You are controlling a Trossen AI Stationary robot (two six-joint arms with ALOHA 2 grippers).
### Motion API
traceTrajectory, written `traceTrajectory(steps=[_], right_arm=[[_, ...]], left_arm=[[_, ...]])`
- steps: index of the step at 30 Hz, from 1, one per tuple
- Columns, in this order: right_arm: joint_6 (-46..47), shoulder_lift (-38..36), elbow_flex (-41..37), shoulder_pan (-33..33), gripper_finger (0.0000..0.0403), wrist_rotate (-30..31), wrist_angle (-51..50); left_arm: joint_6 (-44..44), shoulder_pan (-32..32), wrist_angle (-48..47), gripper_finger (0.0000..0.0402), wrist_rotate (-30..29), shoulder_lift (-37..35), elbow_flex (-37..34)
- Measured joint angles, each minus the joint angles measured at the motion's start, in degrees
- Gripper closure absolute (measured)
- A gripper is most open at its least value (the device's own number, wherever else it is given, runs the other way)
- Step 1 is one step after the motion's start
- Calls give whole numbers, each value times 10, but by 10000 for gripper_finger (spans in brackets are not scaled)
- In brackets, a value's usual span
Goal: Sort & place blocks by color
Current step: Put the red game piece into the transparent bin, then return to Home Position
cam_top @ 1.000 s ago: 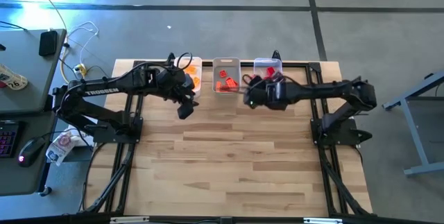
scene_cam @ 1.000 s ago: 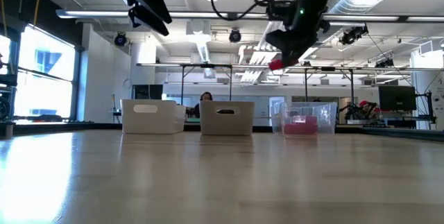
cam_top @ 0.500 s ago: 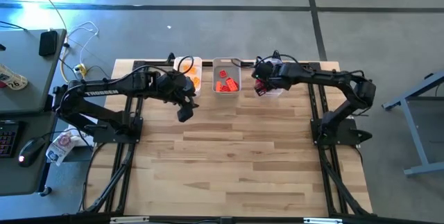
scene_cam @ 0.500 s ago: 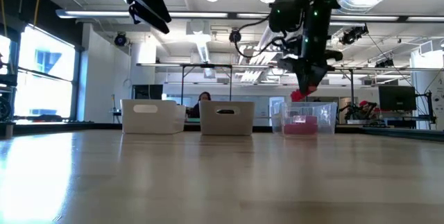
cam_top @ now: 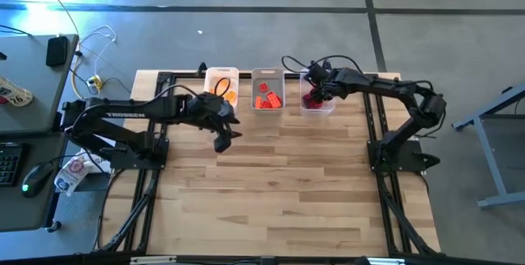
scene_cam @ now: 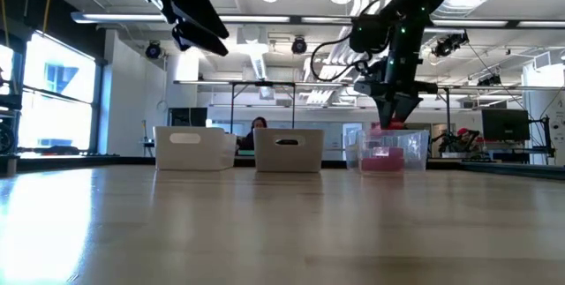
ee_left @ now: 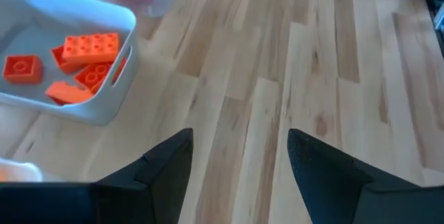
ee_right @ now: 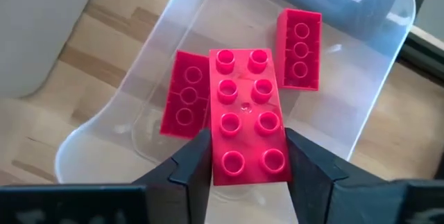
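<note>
Right wrist view shows the right gripper with its jaws clamped on a red eight-stud block, held directly above the clear bin. Two narrower red blocks already lie on that bin's floor, one on each side of the held block.

From the high view, the clear bin stands at the far edge of the bench, at the right end of a row of three bins. The grey bin in the middle holds orange-red blocks. The white bin on the left holds yellow-orange blocks. No loose blocks show on the wooden bench, so the sorting looks almost finished; judging from this, only the release of the held red block into the clear bin remains.

The left gripper hangs above bare wood just in front of the white bin, jaws spread wide and empty.

Around the bench: a side desk on the left with cables, a mouse and a keyboard. The low view looks into a workshop room behind the bins, where a person's head shows between the white and grey bins. Nothing appears to block the drop; the left arm is well apart from the clear bin.
</note>
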Motion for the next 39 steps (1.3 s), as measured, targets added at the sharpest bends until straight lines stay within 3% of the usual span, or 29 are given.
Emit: traceTrajectory(steps=[12,22,31,39], right_arm=[[-51,0,0,-13,195,-1,9],[-61,-25,24,-1,192,-38,10],[-87,-101,29,57,192,-93,11],[-100,-181,29,159,192,-45,17]], left_arm=[[-24,-15,128,181,3,-25,-103],[-47,-15,207,181,2,-145,-199],[-34,-15,254,181,-2,-274,-283],[-48,-15,316,181,-4,-382,-383]])
